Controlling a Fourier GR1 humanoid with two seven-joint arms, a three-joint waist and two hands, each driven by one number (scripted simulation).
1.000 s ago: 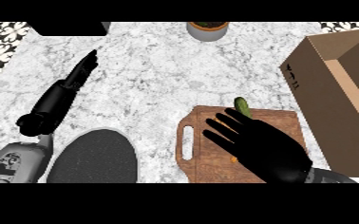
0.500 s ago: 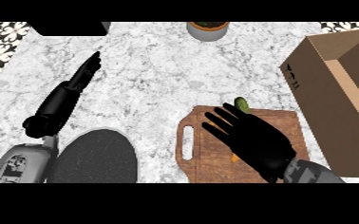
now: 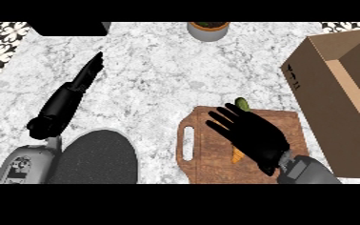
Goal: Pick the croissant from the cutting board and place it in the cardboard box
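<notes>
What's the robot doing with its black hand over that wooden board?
The robot's right hand is spread open over the cutting board. It hides most of the croissant, so only a small orange bit peeks out. The fingers are not curled round the croissant, so it is not yet picked up. The cardboard box stands open at the right. The left hand rests open at the left.
</notes>
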